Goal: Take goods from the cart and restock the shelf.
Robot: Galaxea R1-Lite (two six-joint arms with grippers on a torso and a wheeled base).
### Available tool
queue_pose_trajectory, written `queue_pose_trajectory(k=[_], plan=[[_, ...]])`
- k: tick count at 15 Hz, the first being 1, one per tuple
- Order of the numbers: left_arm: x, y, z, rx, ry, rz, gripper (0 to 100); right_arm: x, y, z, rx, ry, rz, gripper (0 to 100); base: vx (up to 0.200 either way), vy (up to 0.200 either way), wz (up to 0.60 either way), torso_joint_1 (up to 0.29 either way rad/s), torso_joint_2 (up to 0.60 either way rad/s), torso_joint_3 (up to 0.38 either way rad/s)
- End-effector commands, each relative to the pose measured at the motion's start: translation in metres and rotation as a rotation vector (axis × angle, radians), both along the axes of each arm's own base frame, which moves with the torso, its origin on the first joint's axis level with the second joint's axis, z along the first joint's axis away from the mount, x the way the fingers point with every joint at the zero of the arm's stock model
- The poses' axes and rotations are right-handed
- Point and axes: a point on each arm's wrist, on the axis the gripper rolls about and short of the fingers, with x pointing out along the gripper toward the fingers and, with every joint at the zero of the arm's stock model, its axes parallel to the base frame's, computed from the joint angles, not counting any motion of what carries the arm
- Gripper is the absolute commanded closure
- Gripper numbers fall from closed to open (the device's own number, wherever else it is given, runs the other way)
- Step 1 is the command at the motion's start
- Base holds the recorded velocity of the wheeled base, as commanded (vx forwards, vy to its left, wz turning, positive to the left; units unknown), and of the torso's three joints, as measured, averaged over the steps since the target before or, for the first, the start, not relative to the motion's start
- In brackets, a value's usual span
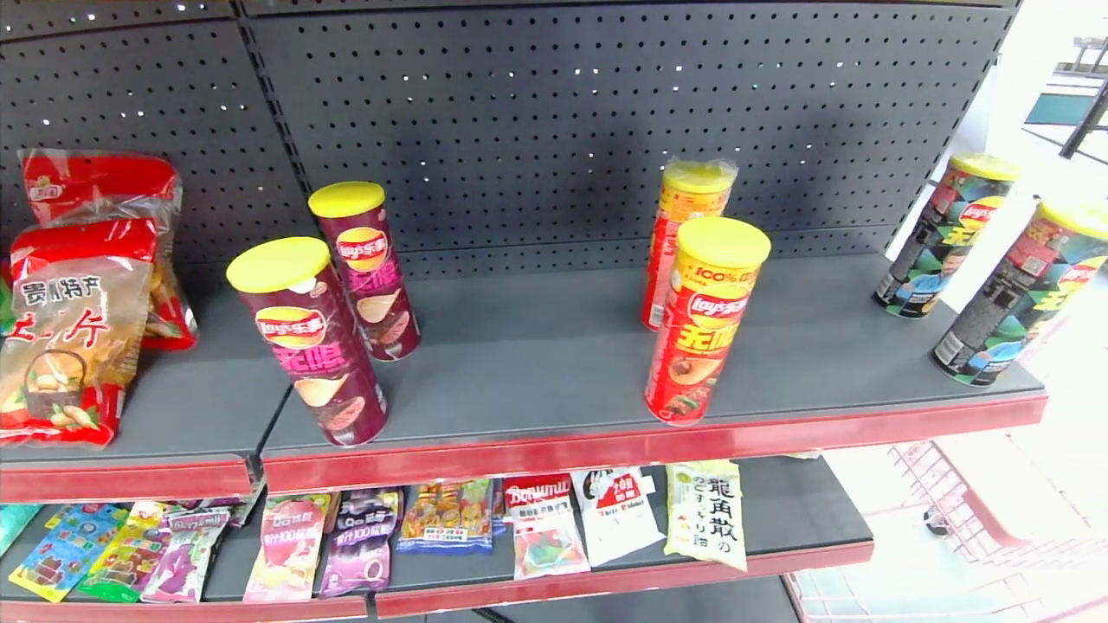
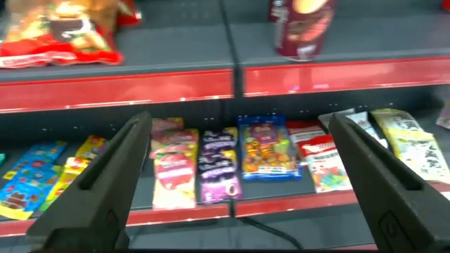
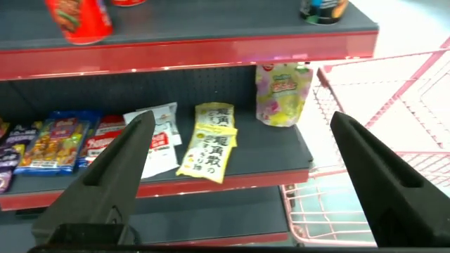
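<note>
The upper shelf point(image 1: 554, 355) holds two purple chip cans point(image 1: 307, 337), two red chip cans point(image 1: 705, 316) and two dark patterned cans point(image 1: 1017, 290) at the right end. The pink wire cart point(image 1: 969, 536) stands right of the shelving, also seen from the right wrist as the cart point(image 3: 394, 98). My left gripper point(image 2: 239, 179) is open with nothing in it, facing the lower shelf's candy bags point(image 2: 218, 165). My right gripper point(image 3: 239, 176) is open too, nothing between its fingers, facing the yellow snack bag point(image 3: 211, 140) on the lower shelf beside the cart.
Red snack bags point(image 1: 78, 294) stand at the upper shelf's left end. A row of small packets point(image 1: 450, 519) lies on the lower shelf. A green pouch point(image 3: 283, 93) stands near the lower shelf's cart-side end. Open floor space lies between the can pairs on the upper shelf.
</note>
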Motion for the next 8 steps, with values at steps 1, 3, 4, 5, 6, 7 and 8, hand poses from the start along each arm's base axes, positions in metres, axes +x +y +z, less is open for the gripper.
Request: queue_pose_trajectory(k=[1, 3, 4, 5, 6, 7, 8], plan=[[0.0001, 0.0000, 0.0000, 0.000, 0.001, 0.000, 0, 0.0001, 0.0000, 0.0000, 0.000, 0.001, 0.000, 0, 0.000, -0.200, 0.00, -0.002, 0.00, 0.012], [0.0001, 0.0000, 0.0000, 0.000, 0.001, 0.000, 0, 0.0001, 0.0000, 0.0000, 0.000, 0.001, 0.000, 0, 0.000, -0.200, 0.00, 0.007, 0.00, 0.002], [0.0001, 0.0000, 0.0000, 0.000, 0.001, 0.000, 0, 0.0001, 0.0000, 0.0000, 0.000, 0.001, 0.000, 0, 0.000, -0.200, 0.00, -0.002, 0.00, 0.007], [0.0001, 0.0000, 0.0000, 0.000, 0.001, 0.000, 0, 0.0001, 0.0000, 0.0000, 0.000, 0.001, 0.000, 0, 0.000, -0.200, 0.00, 0.002, 0.01, 0.002], [0.0001, 0.0000, 0.0000, 0.000, 0.001, 0.000, 0, 0.0001, 0.0000, 0.0000, 0.000, 0.001, 0.000, 0, 0.000, -0.200, 0.00, -0.002, 0.00, -0.007], [0.0001, 0.0000, 0.0000, 0.000, 0.001, 0.000, 0, 0.0001, 0.0000, 0.0000, 0.000, 0.001, 0.000, 0, 0.000, -0.200, 0.00, 0.002, 0.00, 0.002], [0.0001, 0.0000, 0.0000, 0.002, 0.001, 0.000, 0, 0.0001, 0.0000, 0.0000, 0.000, 0.001, 0.000, 0, 0.000, -0.200, 0.00, 0.002, 0.00, -0.002]])
